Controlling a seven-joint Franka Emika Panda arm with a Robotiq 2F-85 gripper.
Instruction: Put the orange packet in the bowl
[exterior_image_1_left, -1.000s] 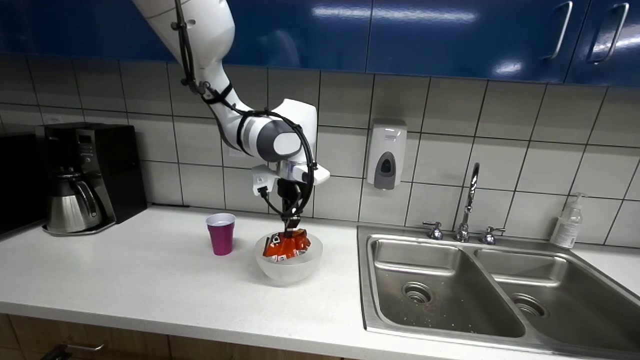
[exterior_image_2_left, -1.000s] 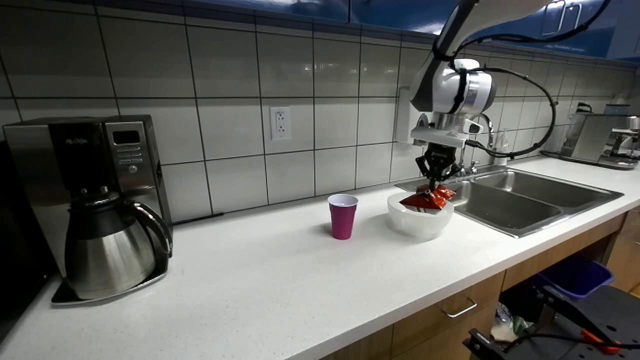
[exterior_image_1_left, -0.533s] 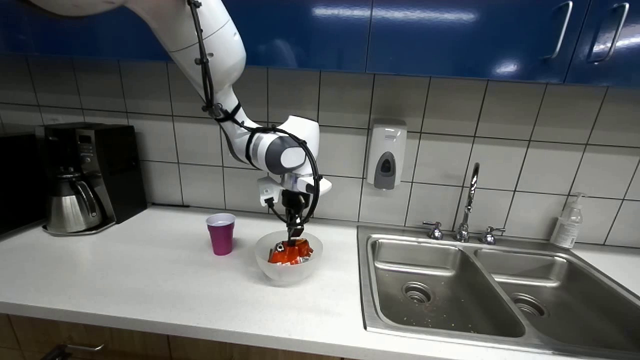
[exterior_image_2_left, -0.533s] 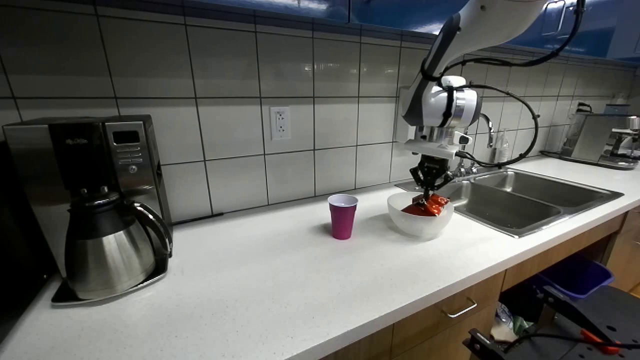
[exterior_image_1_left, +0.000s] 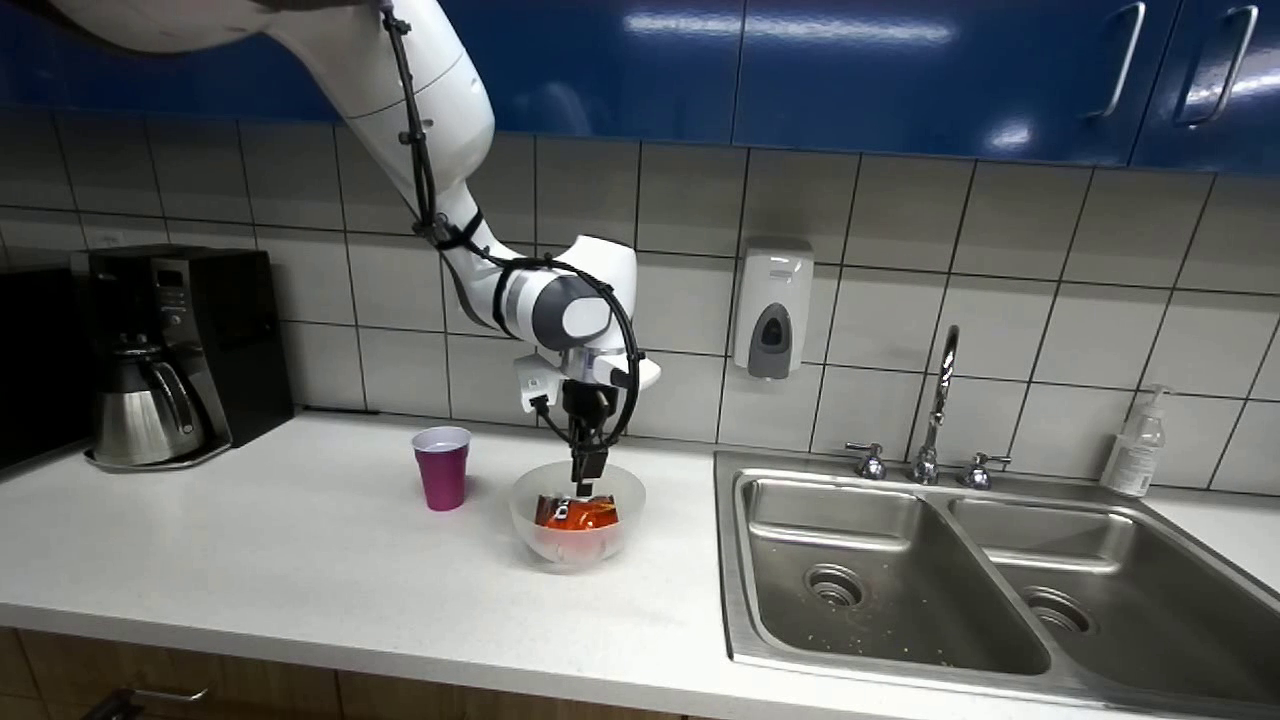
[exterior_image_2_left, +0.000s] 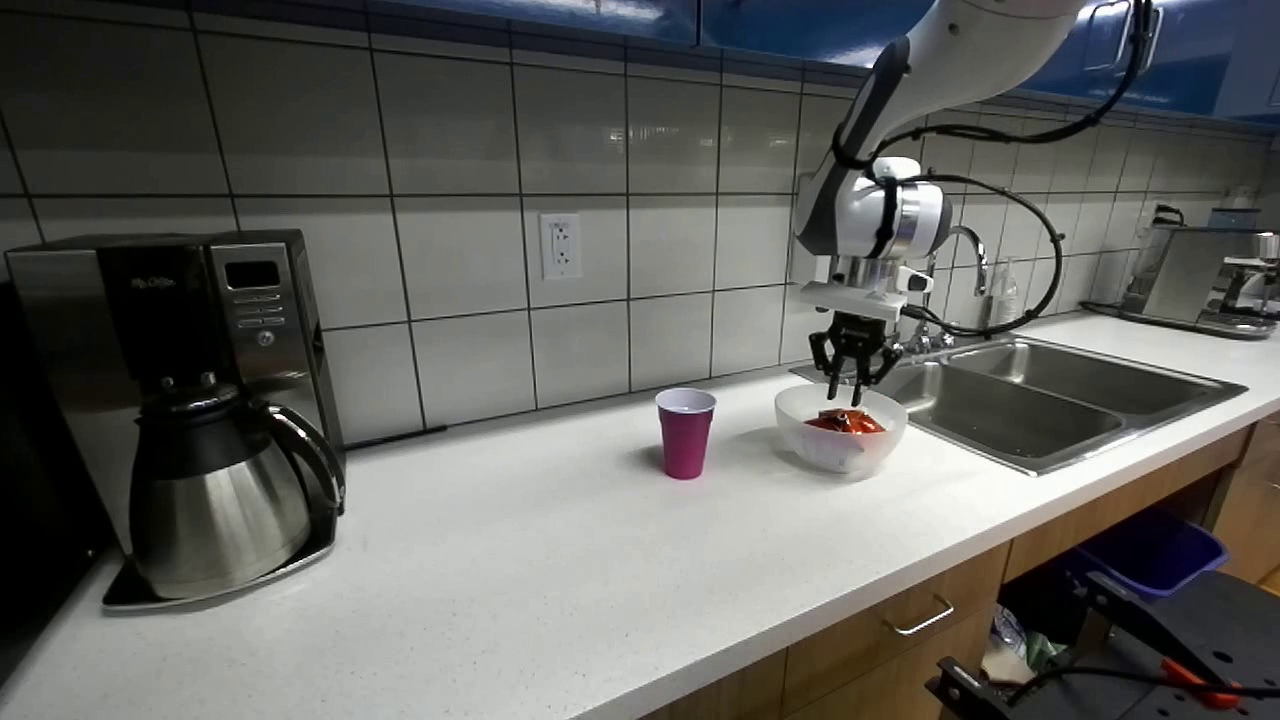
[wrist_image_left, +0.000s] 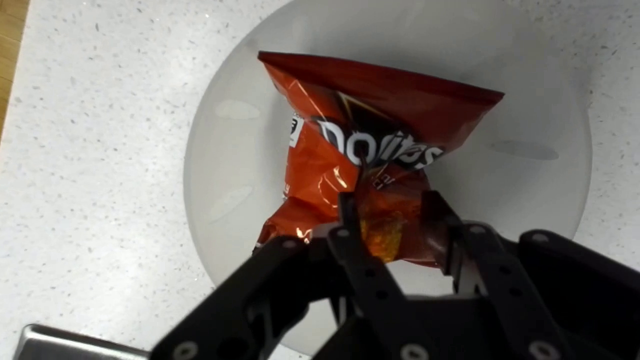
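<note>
The orange packet (exterior_image_1_left: 577, 514) lies inside the bowl, below its rim; it also shows there in an exterior view (exterior_image_2_left: 848, 422). In the wrist view the packet (wrist_image_left: 320, 167) lies crinkled, printed side up. The translucent whitish bowl (exterior_image_1_left: 572, 548) stands upright on the counter and also shows in an exterior view (exterior_image_2_left: 838, 456) and in the wrist view (wrist_image_left: 227, 160). My gripper (exterior_image_2_left: 845, 396) is open over the bowl, fingers pointing down, just above the packet. In the wrist view, the gripper (wrist_image_left: 390, 202) has its fingertips apart with nothing held between them; they hide the packet's lower part.
A purple cup (exterior_image_2_left: 686, 436) stands on the counter beside the bowl. A steel double sink (exterior_image_1_left: 732, 560) with a faucet (exterior_image_1_left: 938, 410) lies on the bowl's other side. A coffee maker (exterior_image_2_left: 265, 330) stands farther along. The tiled wall (exterior_image_1_left: 680, 390) is behind the bowl.
My gripper has moved down over the bowl and opened. The packet, held partly above the rim a second ago, has dropped lower into the bowl. The bowl and cup have not moved.
</note>
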